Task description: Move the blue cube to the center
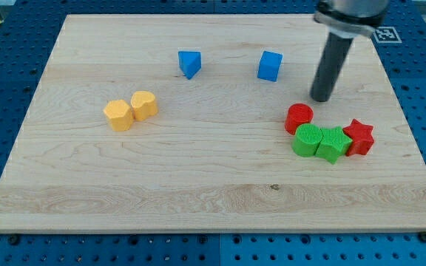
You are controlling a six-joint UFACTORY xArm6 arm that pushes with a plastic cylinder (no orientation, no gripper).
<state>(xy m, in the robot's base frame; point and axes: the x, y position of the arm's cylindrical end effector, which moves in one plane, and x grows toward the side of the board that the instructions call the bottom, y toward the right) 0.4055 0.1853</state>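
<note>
The blue cube (270, 66) sits on the wooden board (198, 185) in the upper middle-right. My tip (321, 98) is to the cube's right and a little lower, apart from it, just above the red cylinder (299, 118). A second blue block (189, 63), wedge-like, lies to the cube's left.
Two yellow blocks (130, 110) touch each other at the view's left. At the right, a green cylinder (308, 140), a green block (333, 144) and a red star (359, 137) sit in a row below the red cylinder. Blue pegboard surrounds the board.
</note>
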